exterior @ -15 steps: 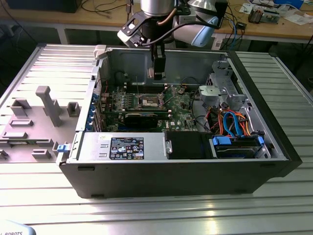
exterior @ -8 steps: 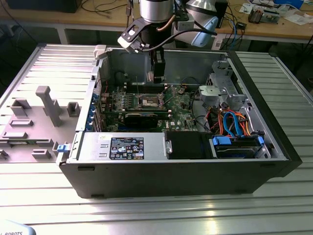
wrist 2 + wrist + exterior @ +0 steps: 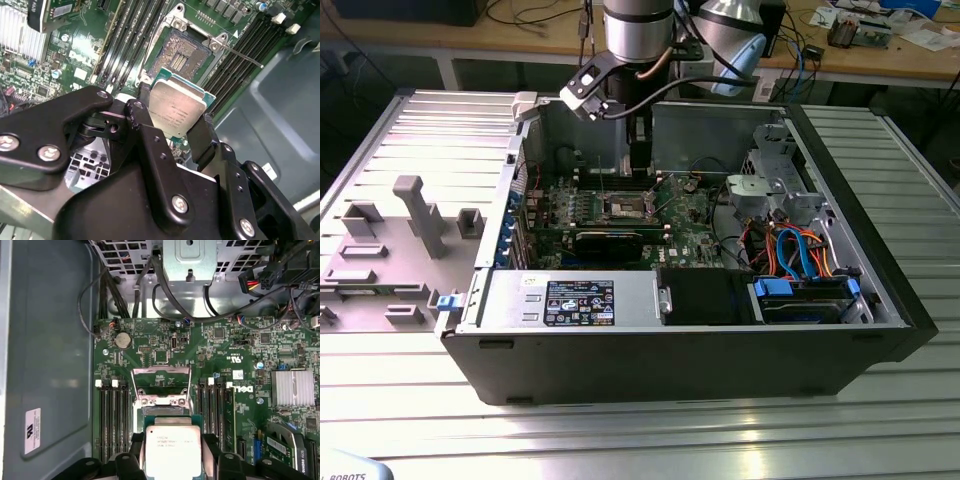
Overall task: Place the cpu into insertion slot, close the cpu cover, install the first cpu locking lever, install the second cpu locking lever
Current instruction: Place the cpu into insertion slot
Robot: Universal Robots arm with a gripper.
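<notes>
Second wrist view: the tool (image 3: 172,125) is spread wide on the chip (image 3: 177,107), one finger on each of two opposite edges, silver top towards the camera. The chip hangs over the near edge of the socket (image 3: 182,55), apart from it and not seated. The socket's pin field is bare. A thin lever (image 3: 243,56) juts free beside the socket.

First wrist view: the cover (image 3: 161,371) stands flipped open beyond the chip.

Exterior view: the tool hangs over the middle of the green board (image 3: 690,225). A long black card (image 3: 610,240) lies at 6 o'clock from the socket, near it.

Risks, as judged:
- The chip looks offset from the socket, perhaps tilted. Lowered like this, a corner would land first and bend pins.
- The grip is on the thin edges only, so a slip would drop the chip onto the bare pins.
- The fingers reach past the chip's edges and may foul the socket rim.
- The raised cover or the free lever could snag the tool.
</notes>
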